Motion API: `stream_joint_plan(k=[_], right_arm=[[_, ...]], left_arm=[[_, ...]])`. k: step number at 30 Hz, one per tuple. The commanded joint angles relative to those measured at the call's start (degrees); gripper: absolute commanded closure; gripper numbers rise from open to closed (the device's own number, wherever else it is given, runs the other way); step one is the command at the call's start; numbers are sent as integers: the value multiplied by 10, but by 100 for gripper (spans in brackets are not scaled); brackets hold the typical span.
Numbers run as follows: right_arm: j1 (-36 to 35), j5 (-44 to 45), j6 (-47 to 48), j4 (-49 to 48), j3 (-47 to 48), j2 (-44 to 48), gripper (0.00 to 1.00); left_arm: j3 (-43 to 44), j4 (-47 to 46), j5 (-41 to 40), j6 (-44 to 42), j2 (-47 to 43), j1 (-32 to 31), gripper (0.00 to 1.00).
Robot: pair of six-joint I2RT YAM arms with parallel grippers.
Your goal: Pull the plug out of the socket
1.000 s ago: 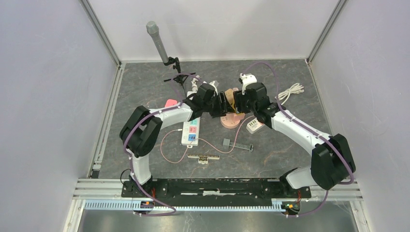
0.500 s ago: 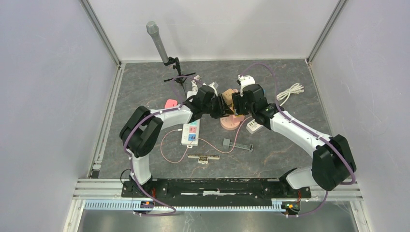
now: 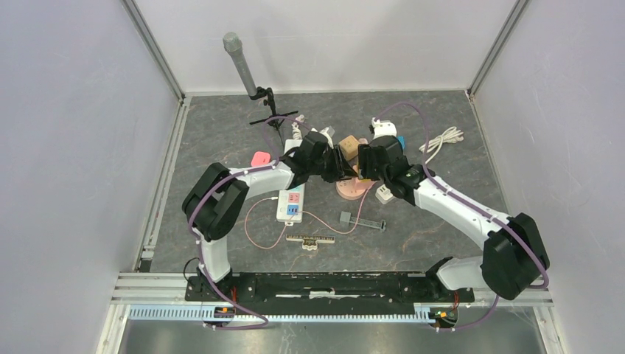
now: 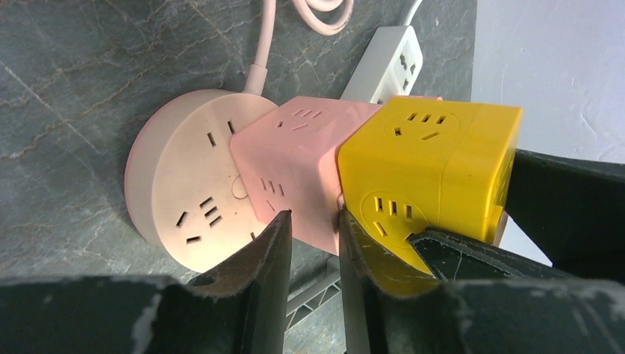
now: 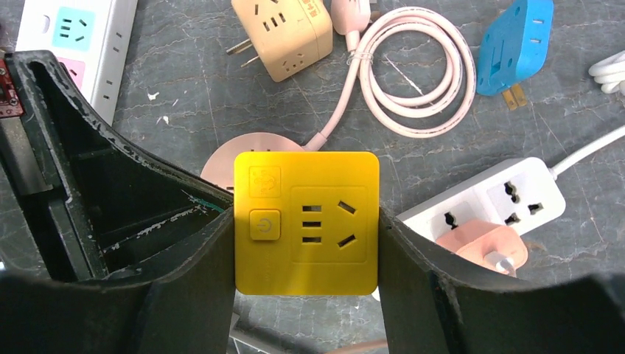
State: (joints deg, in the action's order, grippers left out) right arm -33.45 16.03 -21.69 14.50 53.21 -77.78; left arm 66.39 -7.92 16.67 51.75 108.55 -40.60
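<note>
Left jaws point(image 4: 313, 225): drawn nearly together on the near corner of the pink cube point(image 4: 295, 158), probably to hold the lower part of the stack down while the top piece is pulled.
Round pink socket point(image 4: 180, 184): lies flat on the table point(image 4: 66, 81) with the pink cube plugged into it, so it likely needs this bracing.
Yellow cube plug point(image 4: 435, 158): clear of the pink cube with a gap between their faces, so it is already pulled off.
Right jaws point(image 5: 306, 221): clenched on the yellow cube plug, one pad flat against each side, a grip suited to a straight pull.
Left wrist view: the only view that shows all three pieces and the gap between the two cubes.
Right wrist view: looks end-on, so the pink cube is hidden behind the yellow one. It does show the neighbours, a loose tan adapter point(image 5: 284, 33), a blue plug point(image 5: 516, 44) and a white power strip point(image 5: 508, 195).
Top view: both arms meet over the stack and cover most of it.
</note>
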Motion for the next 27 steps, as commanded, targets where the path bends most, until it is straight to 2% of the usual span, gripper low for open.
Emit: stream_joint_plan(k=[1, 10, 21, 27], right_arm=[[-60, -65, -76, -41, -11, 18, 100], [-66, -57, -53, -11, 29, -23, 100], [-39, -130, -82, -92, -49, 39, 100], [-63, -51, -26, -62, -65, 43, 100]], left_arm=[[-18, 114, -61, -46, 26, -8, 65], [-3, 127, -61, -58, 57, 2, 67], [-26, 100, -62, -58, 75, 6, 73], [-44, 94, -70, -58, 81, 5, 74]])
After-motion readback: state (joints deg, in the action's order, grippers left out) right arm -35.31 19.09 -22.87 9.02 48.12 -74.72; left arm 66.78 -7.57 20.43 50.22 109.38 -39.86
